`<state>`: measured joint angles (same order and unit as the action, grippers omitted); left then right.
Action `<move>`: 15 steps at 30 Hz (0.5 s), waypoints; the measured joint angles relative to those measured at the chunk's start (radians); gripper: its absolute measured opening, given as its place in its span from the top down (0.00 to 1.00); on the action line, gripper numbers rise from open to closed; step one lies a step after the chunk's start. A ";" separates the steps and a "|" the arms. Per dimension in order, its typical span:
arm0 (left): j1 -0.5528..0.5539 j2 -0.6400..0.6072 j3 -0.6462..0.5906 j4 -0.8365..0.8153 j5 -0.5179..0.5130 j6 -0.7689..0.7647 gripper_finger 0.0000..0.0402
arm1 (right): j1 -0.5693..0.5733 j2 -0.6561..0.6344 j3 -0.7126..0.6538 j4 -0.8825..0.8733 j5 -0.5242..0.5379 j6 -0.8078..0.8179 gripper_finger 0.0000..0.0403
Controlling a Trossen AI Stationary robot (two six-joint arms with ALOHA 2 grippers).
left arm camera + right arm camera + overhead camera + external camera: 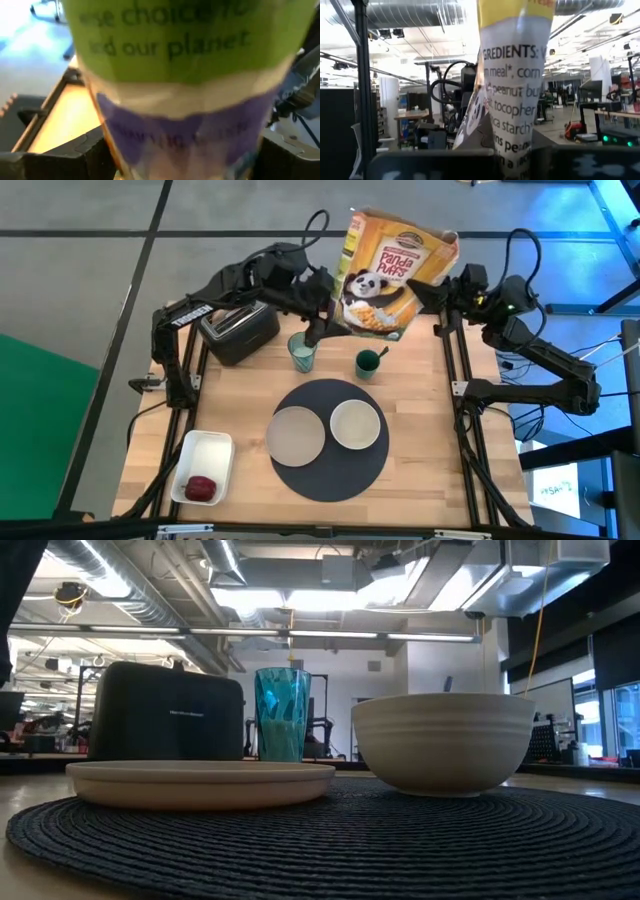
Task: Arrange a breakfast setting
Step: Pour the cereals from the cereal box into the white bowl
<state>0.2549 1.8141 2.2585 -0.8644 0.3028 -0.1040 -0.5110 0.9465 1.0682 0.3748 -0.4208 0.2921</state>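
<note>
At the front left corner a white rectangular tray (205,465) holds a small red fruit (201,488), close to the table's (430,475) left and front edges. Behind it the black toaster (238,332) sits at the back left corner. The left gripper (322,302) clamps the left side of a Panda Puffs cereal box (388,272) raised above the back edge, over the bluish glass (302,352) and a small teal cup (368,363). The round dark-grey mat (330,475) lies mid-table, carrying the beige plate (296,433) and white bowl (355,424) side by side, just apart. The right gripper (440,292) grips the box's right side. Bare wood stays open right of the mat.
</note>
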 joint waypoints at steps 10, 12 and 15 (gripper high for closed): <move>-0.037 0.016 -0.004 0.085 -0.050 0.005 0.31 | 0.001 0.006 0.001 0.026 -0.090 0.057 1.00; -0.046 0.016 -0.004 0.071 -0.049 0.005 0.38 | 0.000 0.006 0.001 0.015 -0.111 0.080 0.99; -0.060 0.016 -0.004 0.023 -0.059 0.004 0.48 | 0.000 0.001 0.001 -0.042 -0.125 0.094 0.94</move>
<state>0.1948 1.8301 2.2543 -0.8417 0.2441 -0.0998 -0.5110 0.9470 1.0695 0.3330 -0.5453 0.3859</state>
